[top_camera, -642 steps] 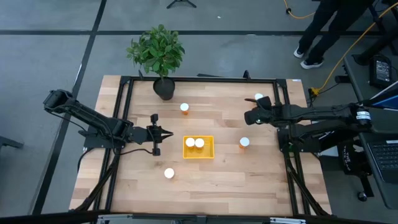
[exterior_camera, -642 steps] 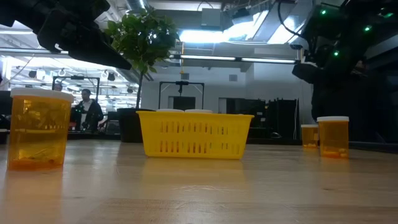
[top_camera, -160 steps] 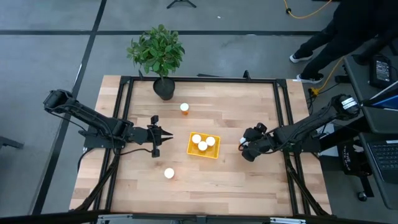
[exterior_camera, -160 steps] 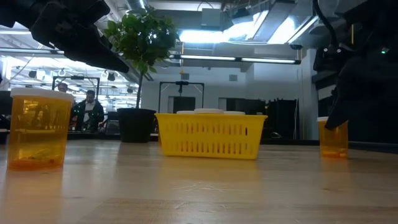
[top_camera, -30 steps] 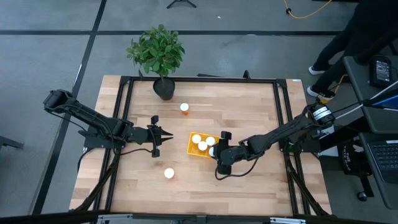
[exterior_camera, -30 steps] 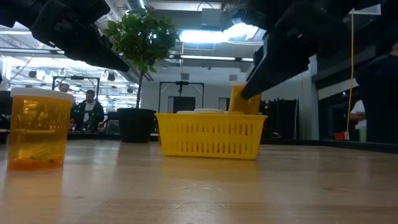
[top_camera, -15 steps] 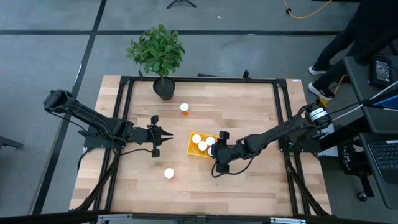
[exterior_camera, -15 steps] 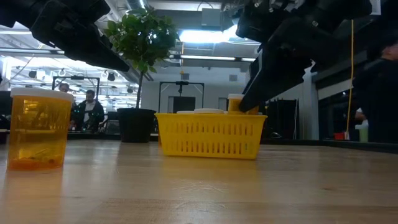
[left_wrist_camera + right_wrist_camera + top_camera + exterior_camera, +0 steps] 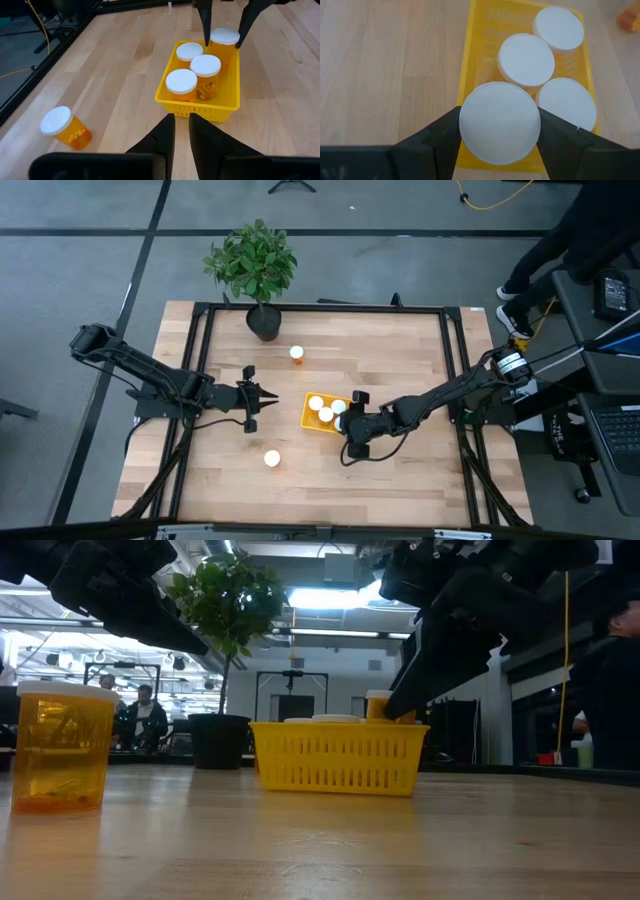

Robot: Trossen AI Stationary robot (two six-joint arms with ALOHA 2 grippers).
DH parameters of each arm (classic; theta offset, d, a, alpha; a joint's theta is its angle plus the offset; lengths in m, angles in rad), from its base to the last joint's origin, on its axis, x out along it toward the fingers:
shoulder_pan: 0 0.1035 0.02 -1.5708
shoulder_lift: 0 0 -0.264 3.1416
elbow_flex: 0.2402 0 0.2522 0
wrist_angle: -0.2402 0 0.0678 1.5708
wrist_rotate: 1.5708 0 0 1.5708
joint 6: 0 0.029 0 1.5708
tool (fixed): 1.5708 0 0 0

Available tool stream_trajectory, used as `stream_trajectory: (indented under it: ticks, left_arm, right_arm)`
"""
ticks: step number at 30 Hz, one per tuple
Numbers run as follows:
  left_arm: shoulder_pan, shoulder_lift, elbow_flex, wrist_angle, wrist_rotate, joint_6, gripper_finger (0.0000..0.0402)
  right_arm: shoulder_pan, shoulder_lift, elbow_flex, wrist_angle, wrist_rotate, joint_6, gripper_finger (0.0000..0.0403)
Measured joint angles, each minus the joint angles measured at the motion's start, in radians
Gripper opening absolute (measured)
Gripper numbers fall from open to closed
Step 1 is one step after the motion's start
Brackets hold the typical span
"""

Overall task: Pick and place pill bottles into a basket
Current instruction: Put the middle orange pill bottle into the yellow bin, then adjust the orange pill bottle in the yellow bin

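The yellow basket [image 9: 307, 420] sits mid-table and holds three white-capped orange pill bottles [image 9: 325, 414]. My right gripper [image 9: 345, 423] hovers over the basket's near right corner, shut on one more pill bottle [image 9: 224, 38]. The cap of that bottle stands higher than the other caps [image 9: 378, 696]. One loose pill bottle [image 9: 297, 353] stands on its base toward the far edge. Another [image 9: 271, 459] stands toward the near edge. My left gripper [image 9: 275, 396] waits left of the basket, shut on nothing, clear of everything. My right gripper pinches the pill bottle at its cap and upper body [image 9: 468, 125], one finger [image 9: 437, 137] on each side. The fingers come from above, slanting in from the table's right. The bottle stands about upright, its lower part inside the basket; the basket wall hides its base.
A potted plant [image 9: 255, 265] stands at the far edge, left of centre. Black frame rails [image 9: 455, 380] run along the table's sides. A person [image 9: 565, 225] stands beyond the far right corner, and people show in the room behind [image 9: 143, 712].
My right gripper has moved down and slightly toward the table's left with its pill bottle. The bottle has gone from tilted above the basket rim to about upright and lower in the basket. For the last half second it has kept still.
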Motion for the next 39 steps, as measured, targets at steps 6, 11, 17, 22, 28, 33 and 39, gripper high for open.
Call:
stream_trajectory:
  ticks: [6,11,17,22,28,33,39]
  left_arm:
    - [0.0,0.0,0.0,0.0,0.0,0.0,0.0056]
    - [0.0,0.0,0.0,0.0,0.0,0.0,0.0053]
    - [0.0,0.0,0.0,0.0,0.0,0.0,0.0056]
    - [0.0,0.0,0.0,0.0,0.0,0.0,0.0058]
    - [0.0,0.0,0.0,0.0,0.0,0.0,0.0059]
    - [0.0,0.0,0.0,0.0,0.0,0.0,0.0059]
    - [0.0,0.0,0.0,0.0,0.0,0.0,0.0059]
  right_arm:
    - [0.0,0.0,0.0,-0.001,-0.001,0.002,0.0226]
    - [-0.002,0.0,0.0,-0.003,-0.002,0.002,0.0226]
    - [-0.017,0.0,0.0,-0.007,-0.032,0.002,0.0227]
    - [-0.029,0.0,0.0,-0.007,-0.053,0.003,0.0242]
    - [-0.029,0.0,0.0,-0.009,-0.053,0.002,0.0273]
    - [-0.029,0.0,0.0,-0.015,-0.052,-0.006,0.0282]
    - [-0.029,-0.015,0.0,-0.02,-0.052,-0.024,0.0283]
